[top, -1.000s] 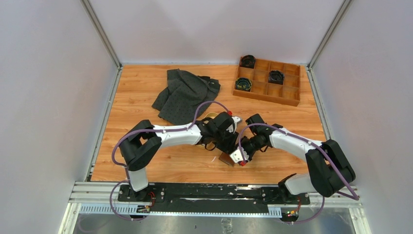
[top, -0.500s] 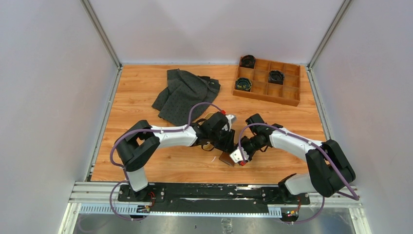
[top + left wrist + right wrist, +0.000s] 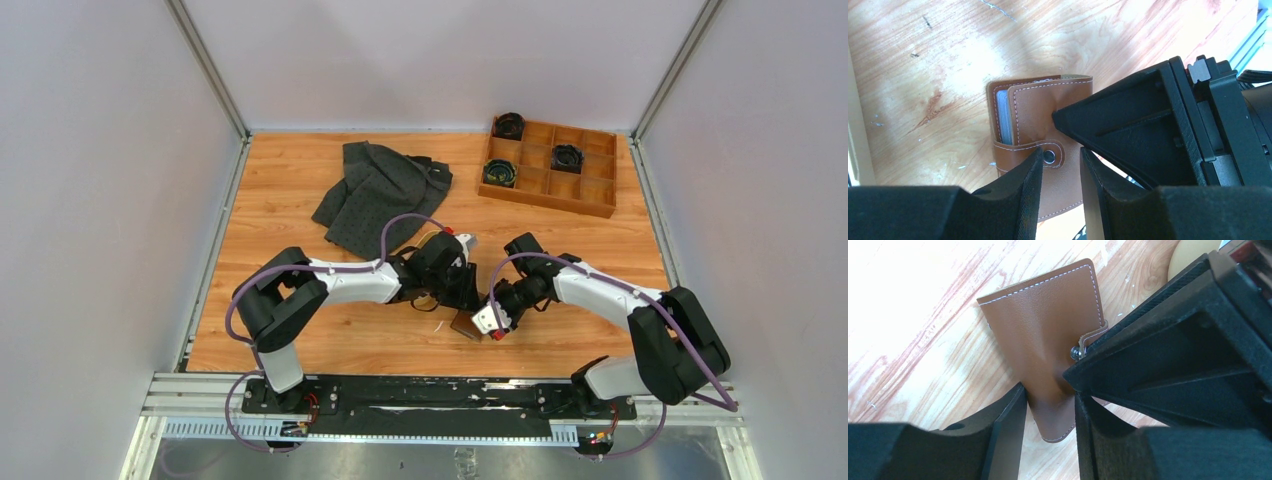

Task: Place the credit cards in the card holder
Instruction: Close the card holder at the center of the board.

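Observation:
The card holder [image 3: 463,324] is a brown leather wallet lying on the wooden table between both arms. In the left wrist view the card holder [image 3: 1038,110] shows the edges of credit cards [image 3: 1004,117] tucked in its pocket, and a strap with a metal snap [image 3: 1049,156]. My left gripper [image 3: 1060,152] stands just over that strap with a narrow gap between its fingers. The leather shows through the gap, and I see no grip. My right gripper [image 3: 1049,390] is shut on the lower end of the card holder [image 3: 1043,325], which is pinched between both fingers. From above, the left gripper [image 3: 470,295] and right gripper [image 3: 487,318] almost touch.
A grey cloth [image 3: 378,195] lies crumpled at the back left. A wooden compartment box [image 3: 545,199] holding black coils stands at the back right. A tan oval tray [image 3: 430,238] peeks out behind the left wrist. Grey walls close in both sides.
The left wrist has shifted slightly left and toward the near edge, and its jaws have narrowed a little. The right arm and the card holder have stayed put.

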`<state>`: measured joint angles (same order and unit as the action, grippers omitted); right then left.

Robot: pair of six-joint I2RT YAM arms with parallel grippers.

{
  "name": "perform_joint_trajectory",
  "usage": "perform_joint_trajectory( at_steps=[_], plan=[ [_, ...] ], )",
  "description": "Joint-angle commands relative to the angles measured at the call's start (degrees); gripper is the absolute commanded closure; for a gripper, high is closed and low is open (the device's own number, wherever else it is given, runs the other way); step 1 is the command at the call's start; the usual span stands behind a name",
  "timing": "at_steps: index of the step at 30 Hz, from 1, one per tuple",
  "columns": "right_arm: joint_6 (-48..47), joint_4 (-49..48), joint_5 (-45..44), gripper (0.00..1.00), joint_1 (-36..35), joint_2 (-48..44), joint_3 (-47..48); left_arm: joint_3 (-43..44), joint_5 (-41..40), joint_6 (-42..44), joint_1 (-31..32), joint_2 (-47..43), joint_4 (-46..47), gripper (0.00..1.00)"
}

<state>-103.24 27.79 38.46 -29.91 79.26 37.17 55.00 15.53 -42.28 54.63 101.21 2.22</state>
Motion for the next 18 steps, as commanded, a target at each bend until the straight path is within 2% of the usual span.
perform_joint_trajectory(
  at_steps=[1, 18],
  plan=[
    [3.7, 5.8, -9.2, 0.79, -1.1, 4.1, -3.2, -2.5, 1.9, -4.7, 1.5, 3.6, 5.3, 0.65],
    [3.7, 5.9, -9.3, 0.8, -1.1, 4.1, -3.1, -6.8, 3.7, -11.0, 0.4, 4.9, 13.1, 0.67]
  ],
)
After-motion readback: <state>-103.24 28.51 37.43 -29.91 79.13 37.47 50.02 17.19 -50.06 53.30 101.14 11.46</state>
